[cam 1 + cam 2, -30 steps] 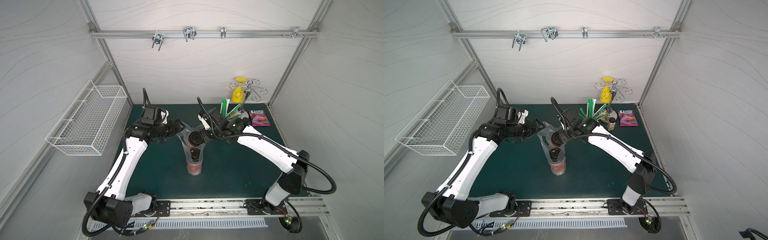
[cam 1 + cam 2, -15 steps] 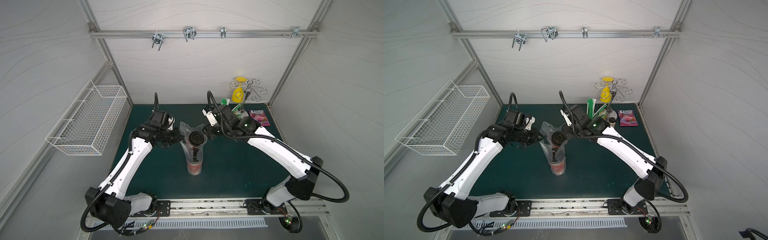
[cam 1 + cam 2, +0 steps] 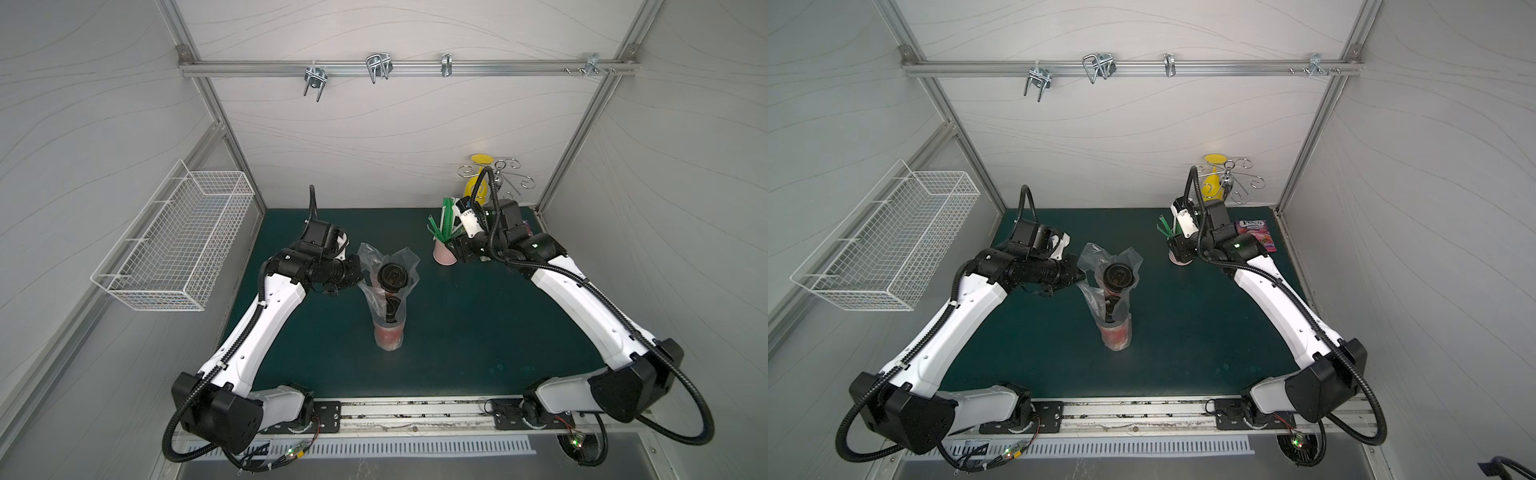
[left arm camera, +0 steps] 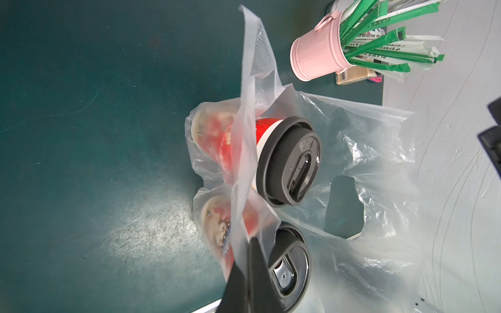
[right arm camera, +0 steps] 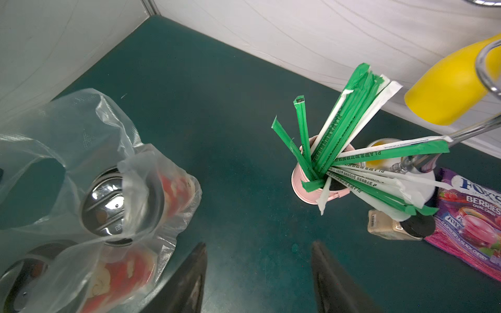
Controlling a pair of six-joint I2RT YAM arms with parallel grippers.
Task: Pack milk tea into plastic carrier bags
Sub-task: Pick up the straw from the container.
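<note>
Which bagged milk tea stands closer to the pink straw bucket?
The rear milk tea, nearer the back wall; the front milk tea sits farther from the pink bucket.

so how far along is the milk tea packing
Done: both milk tea cups sit inside the clear bag. In hand: the left gripper is shut on one flap of the bag; the right gripper is open and empty, over by the pink straw mug. Left: probably gathering the handles, since the bag mouth gapes open.
</note>
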